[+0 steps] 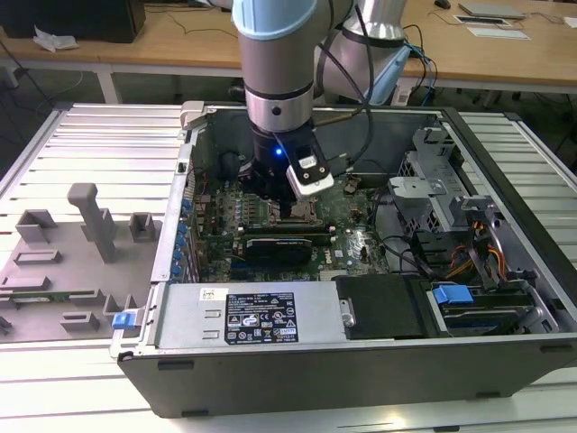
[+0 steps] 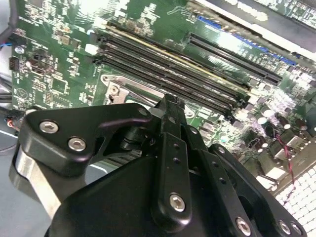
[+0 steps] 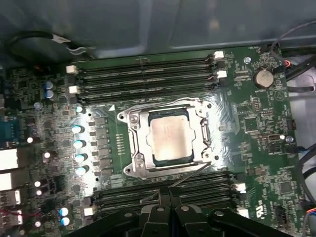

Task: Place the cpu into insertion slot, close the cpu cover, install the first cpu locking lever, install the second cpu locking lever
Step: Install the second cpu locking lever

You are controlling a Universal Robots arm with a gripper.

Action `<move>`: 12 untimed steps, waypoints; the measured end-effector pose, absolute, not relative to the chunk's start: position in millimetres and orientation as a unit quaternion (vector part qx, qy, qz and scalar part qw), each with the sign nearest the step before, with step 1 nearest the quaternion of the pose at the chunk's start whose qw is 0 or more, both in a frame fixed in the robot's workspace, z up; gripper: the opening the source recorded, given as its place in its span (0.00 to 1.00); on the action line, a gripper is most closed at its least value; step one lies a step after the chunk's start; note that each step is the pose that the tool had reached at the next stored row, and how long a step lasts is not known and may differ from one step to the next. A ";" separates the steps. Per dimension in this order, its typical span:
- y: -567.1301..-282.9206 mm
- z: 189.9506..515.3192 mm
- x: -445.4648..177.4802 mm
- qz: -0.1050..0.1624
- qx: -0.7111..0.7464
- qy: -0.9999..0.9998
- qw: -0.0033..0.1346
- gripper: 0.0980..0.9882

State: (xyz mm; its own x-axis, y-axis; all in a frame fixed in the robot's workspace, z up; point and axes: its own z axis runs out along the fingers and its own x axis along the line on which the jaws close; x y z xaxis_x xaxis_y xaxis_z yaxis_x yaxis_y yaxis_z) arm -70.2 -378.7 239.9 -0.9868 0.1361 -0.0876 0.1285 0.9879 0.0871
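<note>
Motherboard [image 3: 247, 123] fills the open case [image 1: 505, 298]. Cover [image 3: 136, 143] lies shut around the seated cpu [image 3: 170, 138]. Tool [image 3: 165, 195], tips pressed together, sits beside a thin lever [image 3: 190, 174]; push it steadily, keeping contact, I'd judge.

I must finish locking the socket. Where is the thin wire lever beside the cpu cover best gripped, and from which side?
Probably at the lever's free end, which slants up off the board just ahead of the gripper. Come from above; the cpu cover and memory slots crowd its sides.
</note>
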 end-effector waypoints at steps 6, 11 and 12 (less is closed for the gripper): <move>-387.9 232.6 -81.1 0.071 0.068 0.994 0.045 0.01; -390.5 227.0 -82.6 0.092 0.069 0.992 0.043 0.01; -391.1 225.7 -82.9 0.097 0.069 0.992 0.043 0.01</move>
State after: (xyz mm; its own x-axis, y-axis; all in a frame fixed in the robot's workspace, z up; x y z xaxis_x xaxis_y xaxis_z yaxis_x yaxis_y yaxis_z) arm -82.9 -391.1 225.7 -0.9868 0.1450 -0.0718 0.1284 0.9719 0.1974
